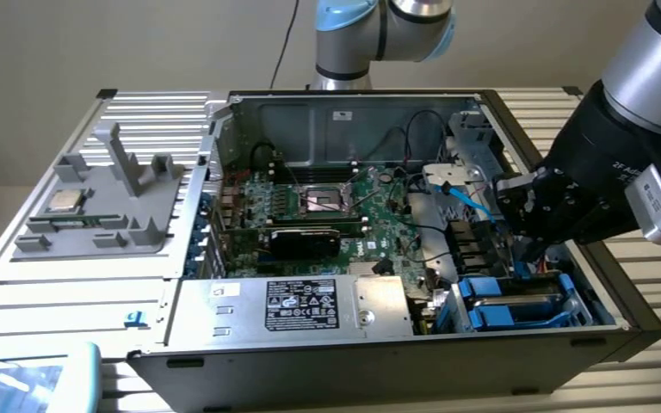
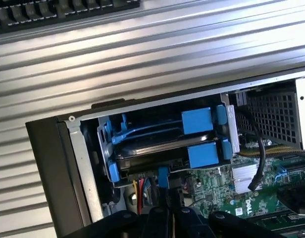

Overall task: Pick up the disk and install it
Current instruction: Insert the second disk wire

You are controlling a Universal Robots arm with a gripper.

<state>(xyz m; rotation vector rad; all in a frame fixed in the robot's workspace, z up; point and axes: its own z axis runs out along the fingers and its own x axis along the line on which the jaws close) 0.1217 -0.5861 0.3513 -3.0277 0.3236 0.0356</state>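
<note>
Hand (image 2: 167, 208) pressed together, we note, just beside the disk (image 2: 162, 151) seated in its blue bay at the computer case (image 1: 606, 323) corner; cables (image 1: 468, 202) and motherboard (image 1: 330, 215) crowd nearby.

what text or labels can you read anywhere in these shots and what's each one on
Black label on the big silver box: white print and symbols, too small to read.
White sticker on the case's back wall: too blurred to read.
Pale marking on the black wrist unit: digits, not legible.
Motherboard in the wrist view: a round white logo, not readable.
No text reads clearly anywhere.
</note>
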